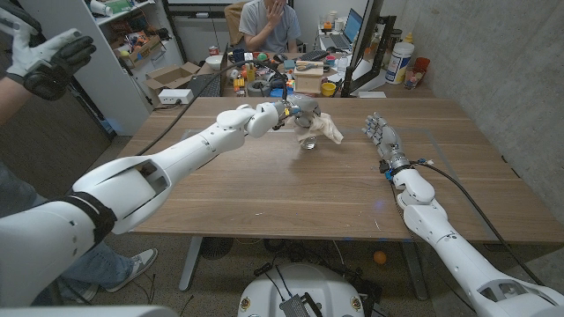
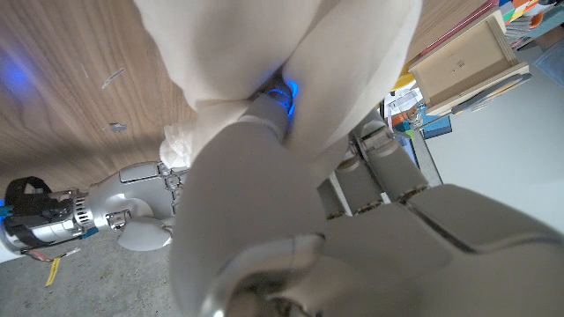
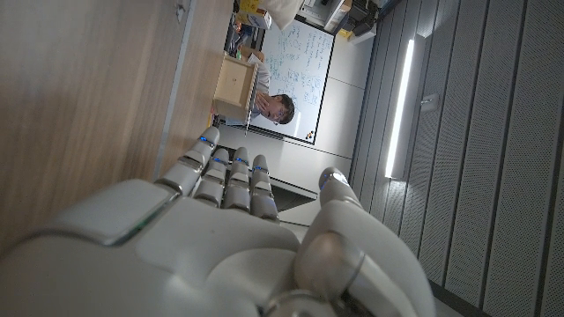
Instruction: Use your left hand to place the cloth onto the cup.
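My left hand [image 1: 295, 113] reaches over the middle of the table's far half and grips a beige cloth [image 1: 322, 128], which hangs down from its fingers. Just under the cloth a small clear cup [image 1: 307, 144] shows on the wood; most of it is covered, and I cannot tell whether the cloth rests on it. In the left wrist view the cloth [image 2: 264, 62] bulges out over my left hand [image 2: 370, 229]. My right hand [image 1: 381, 136] stands to the right of the cloth with its fingers straight and apart, holding nothing, and shows the same in the right wrist view [image 3: 220, 238].
A person [image 1: 269, 25] sits behind the table's far edge at a cluttered desk. A person's gloved hand [image 1: 48, 57] is raised at the far left. A cardboard box [image 1: 172, 81] lies on the desk beyond the table's far left corner. Bare wooden table [image 1: 264, 194] lies near me.
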Robot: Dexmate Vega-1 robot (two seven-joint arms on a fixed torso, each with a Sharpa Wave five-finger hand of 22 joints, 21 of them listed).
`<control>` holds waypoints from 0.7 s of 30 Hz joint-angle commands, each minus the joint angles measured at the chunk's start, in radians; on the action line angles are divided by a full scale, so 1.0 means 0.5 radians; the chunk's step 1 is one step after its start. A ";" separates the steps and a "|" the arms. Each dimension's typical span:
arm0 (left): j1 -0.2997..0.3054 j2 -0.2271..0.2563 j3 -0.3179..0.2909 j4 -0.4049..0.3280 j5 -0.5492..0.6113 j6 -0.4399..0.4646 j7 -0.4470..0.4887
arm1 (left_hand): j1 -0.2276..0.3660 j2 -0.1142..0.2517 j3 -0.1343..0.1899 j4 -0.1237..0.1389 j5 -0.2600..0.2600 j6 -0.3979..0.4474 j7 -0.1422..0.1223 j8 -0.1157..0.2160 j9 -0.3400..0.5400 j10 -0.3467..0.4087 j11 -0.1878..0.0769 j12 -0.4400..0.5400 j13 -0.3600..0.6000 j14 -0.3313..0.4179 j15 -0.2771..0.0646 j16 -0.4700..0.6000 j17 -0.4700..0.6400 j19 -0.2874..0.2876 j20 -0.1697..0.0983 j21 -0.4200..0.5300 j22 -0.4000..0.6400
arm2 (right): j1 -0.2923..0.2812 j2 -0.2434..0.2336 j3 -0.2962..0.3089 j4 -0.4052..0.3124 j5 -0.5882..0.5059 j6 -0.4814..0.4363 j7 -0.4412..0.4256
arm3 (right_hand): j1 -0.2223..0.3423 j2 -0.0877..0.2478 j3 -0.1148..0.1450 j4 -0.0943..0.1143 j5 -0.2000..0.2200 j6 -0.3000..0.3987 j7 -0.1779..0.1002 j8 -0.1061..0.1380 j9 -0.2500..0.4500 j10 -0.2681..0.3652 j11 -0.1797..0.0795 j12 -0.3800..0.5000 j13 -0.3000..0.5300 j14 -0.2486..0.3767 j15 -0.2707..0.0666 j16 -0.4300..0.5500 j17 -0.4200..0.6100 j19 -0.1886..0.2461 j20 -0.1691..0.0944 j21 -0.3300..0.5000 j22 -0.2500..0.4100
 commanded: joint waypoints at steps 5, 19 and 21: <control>0.134 0.122 -0.079 -0.357 0.104 0.185 -0.098 | -0.202 -0.141 -0.047 0.091 0.022 -0.379 -0.116 -0.148 0.004 -0.224 0.009 -0.108 0.008 -0.129 0.003 -0.027 -0.027 0.013 0.062 -0.050 0.001 | -0.019 -0.020 -0.009 -0.047 -0.006 -0.038 0.019 | 0.020 0.000 0.011 0.005 0.007 0.015 -0.001 0.010 0.005 0.019 -0.006 -0.002 0.006 0.020 -0.005 0.012 0.006 0.019 0.004 -0.006 0.002; 0.201 0.169 -0.162 -0.463 0.102 0.208 -0.091 | -0.233 -0.138 -0.043 0.105 0.032 -0.322 -0.092 -0.122 0.012 -0.195 0.016 -0.089 0.029 -0.096 0.011 -0.009 -0.035 0.055 0.067 -0.062 0.000 | -0.046 -0.052 -0.029 -0.142 -0.033 -0.114 -0.018 | 0.020 -0.001 0.011 0.004 0.007 0.018 -0.006 0.010 0.005 0.030 -0.007 0.001 0.006 0.028 -0.008 0.014 0.006 0.028 0.004 -0.003 0.002; 0.208 0.176 -0.168 -0.483 0.112 0.220 -0.098 | -0.235 -0.139 -0.044 0.106 0.032 -0.326 -0.089 -0.124 0.013 -0.197 0.017 -0.089 0.030 -0.098 0.012 -0.010 -0.036 0.058 0.069 -0.063 0.000 | -0.049 -0.056 -0.032 -0.156 -0.037 -0.121 -0.025 | 0.020 -0.001 0.011 0.005 0.007 0.019 -0.005 0.010 0.005 0.031 -0.007 0.001 0.006 0.033 -0.007 0.015 0.006 0.028 0.004 -0.003 0.002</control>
